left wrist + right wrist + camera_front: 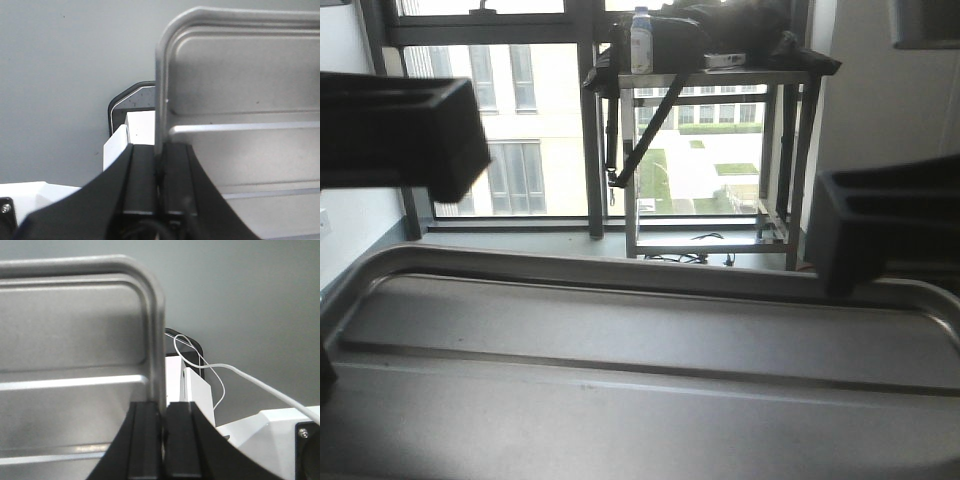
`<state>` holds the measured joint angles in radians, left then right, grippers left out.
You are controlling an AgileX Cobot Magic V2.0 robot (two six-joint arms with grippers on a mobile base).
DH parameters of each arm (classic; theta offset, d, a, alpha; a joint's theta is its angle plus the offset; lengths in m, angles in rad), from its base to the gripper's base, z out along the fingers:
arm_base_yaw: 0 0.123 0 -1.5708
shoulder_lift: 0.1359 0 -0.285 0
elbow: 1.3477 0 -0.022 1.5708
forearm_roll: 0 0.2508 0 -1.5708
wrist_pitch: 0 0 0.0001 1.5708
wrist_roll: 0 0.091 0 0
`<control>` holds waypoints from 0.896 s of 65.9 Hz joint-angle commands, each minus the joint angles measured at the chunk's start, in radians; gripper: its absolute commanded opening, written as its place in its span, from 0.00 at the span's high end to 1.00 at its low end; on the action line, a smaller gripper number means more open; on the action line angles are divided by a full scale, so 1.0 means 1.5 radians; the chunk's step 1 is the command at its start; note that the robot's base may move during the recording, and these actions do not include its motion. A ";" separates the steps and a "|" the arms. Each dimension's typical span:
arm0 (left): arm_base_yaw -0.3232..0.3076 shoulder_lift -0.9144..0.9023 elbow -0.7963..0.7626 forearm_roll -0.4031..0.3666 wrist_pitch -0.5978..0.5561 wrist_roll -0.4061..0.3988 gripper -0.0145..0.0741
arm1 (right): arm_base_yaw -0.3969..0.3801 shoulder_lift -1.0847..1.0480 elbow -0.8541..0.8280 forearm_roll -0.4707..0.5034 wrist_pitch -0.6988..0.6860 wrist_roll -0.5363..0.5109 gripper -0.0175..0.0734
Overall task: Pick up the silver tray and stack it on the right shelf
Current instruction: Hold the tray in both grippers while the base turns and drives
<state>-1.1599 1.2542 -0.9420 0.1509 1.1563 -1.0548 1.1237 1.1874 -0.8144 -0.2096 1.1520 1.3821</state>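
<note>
The silver tray (620, 350) is held up before a window (525, 110), its left rim pinched tight by the left claw (161, 150), its right rim by the right claw (162, 410).

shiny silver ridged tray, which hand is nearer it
Neither: left hand clamps the left rim of the shiny silver ridged tray, right hand the right rim.

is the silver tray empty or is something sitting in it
Empty, as far as shown: the silver tray shows only its bare bottom and ridges in all three views; the part below the front view's edge cannot be checked.
</note>
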 commanded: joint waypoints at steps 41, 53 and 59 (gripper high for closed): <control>-0.004 -0.017 -0.015 0.020 0.122 0.004 0.94 | -0.004 -0.015 -0.016 -0.038 0.099 0.002 0.73; -0.004 -0.017 -0.015 0.020 0.122 0.004 0.94 | -0.004 -0.015 -0.016 -0.038 0.099 0.002 0.73; -0.004 -0.017 -0.015 0.020 0.122 0.004 0.94 | -0.004 -0.015 -0.016 -0.038 0.099 0.002 0.73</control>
<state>-1.1599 1.2542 -0.9420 0.1531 1.1543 -1.0548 1.1237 1.1870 -0.8144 -0.2096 1.1520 1.3821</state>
